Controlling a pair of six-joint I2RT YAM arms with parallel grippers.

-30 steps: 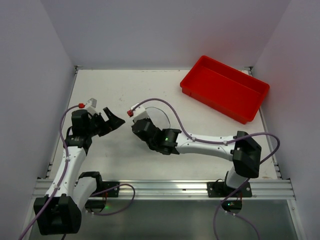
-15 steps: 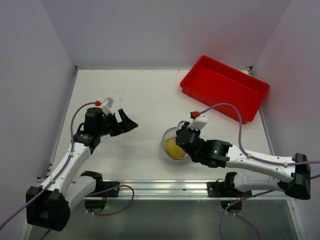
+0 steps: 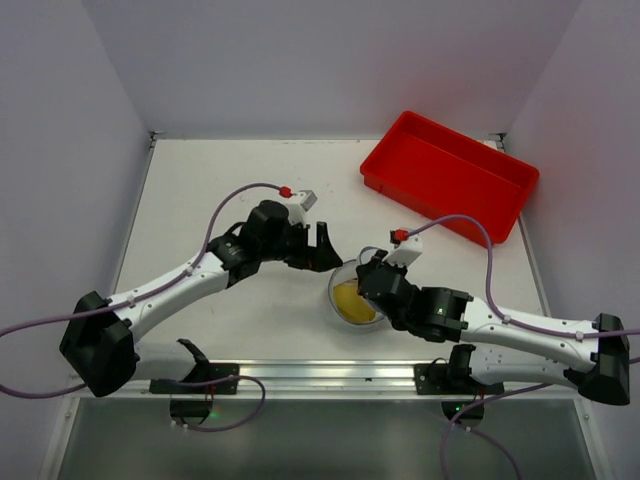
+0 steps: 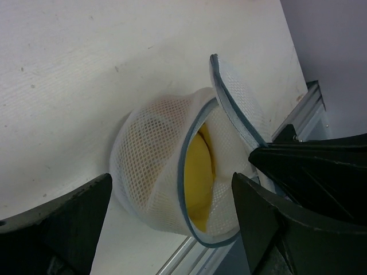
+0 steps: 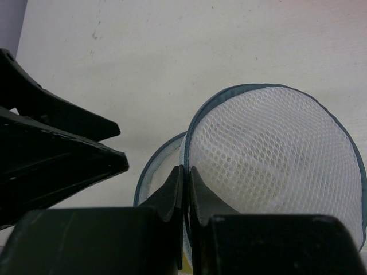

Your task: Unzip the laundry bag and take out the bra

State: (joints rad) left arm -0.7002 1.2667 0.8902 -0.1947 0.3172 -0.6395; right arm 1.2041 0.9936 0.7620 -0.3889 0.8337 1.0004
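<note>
The laundry bag (image 3: 345, 283) lies near the table's front middle. It is a round white mesh case with a blue-grey rim, and its two halves gape apart. The yellow bra (image 3: 352, 300) shows inside the gap; in the left wrist view the bra (image 4: 200, 172) sits between the bag's lower half (image 4: 152, 166) and the raised lid (image 4: 238, 109). My right gripper (image 5: 184, 172) is shut on the lid's rim and holds the lid (image 5: 275, 154) up. My left gripper (image 4: 172, 223) is open, its jaws standing at the bag's back-left edge without touching it. From above, the left gripper (image 3: 330, 255) is just left of the bag.
A red rectangular tray (image 3: 450, 175) stands at the back right. The metal rail (image 3: 330, 375) of the table's front edge runs just below the bag. The two grippers are close together over the bag.
My left arm has swung right across the table until its open jaws are at the bag's back-left edge. My right arm first pulled the bag to the near middle and opened it, then barely moved.
</note>
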